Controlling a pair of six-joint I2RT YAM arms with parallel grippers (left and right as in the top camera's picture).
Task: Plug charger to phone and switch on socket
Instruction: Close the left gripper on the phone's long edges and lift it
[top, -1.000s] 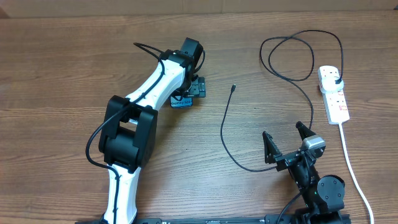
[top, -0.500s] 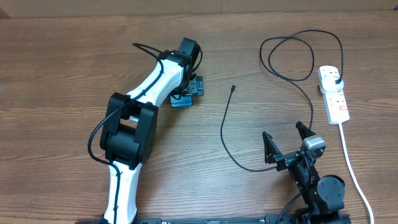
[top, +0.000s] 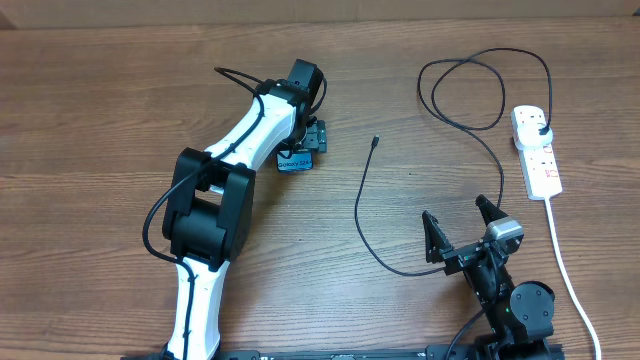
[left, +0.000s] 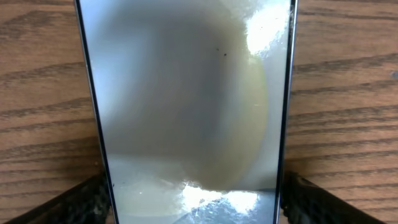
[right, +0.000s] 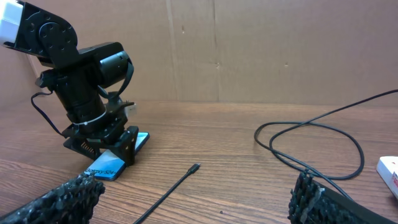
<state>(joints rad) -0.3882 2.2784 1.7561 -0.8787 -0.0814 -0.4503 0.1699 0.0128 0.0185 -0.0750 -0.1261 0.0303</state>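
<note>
— cardboard (right: 280, 50) backs the wood-grain bench (top: 100, 80). where's the phone?
— left of middle. from overhead the phone (top: 295, 162) shows only its blue end with the small text, poking out toward the near side. the rest is hidden.
— its long axis?
— roughly far to near, leaning a little left at the near end. in the right wrist view it looks flat on the bench, between the left fingers (left: 78, 202).
— how do those sit?
— pinching the phone's two long edges, one dark pad on each side against the frame. the screen fills the left wrist view, running lengthwise up the picture, with glare on it.
— the charger?
— the charger (top: 357, 200) lies loose, right of the phone and apart from it. its connector tip (top: 374, 141) points to the far side. the cable curves near, passes the right fingers (top: 436, 240), loops at the far right and ends in a plug (top: 541, 127) seated in the socket (top: 543, 168).
— how does the socket lie?
— long axis far to near, by the right edge, with its white cord (top: 566, 270) trailing toward the near side.
— right fingers?
— spread wide, holding nothing. i can't tell whether the cable touches them.
</note>
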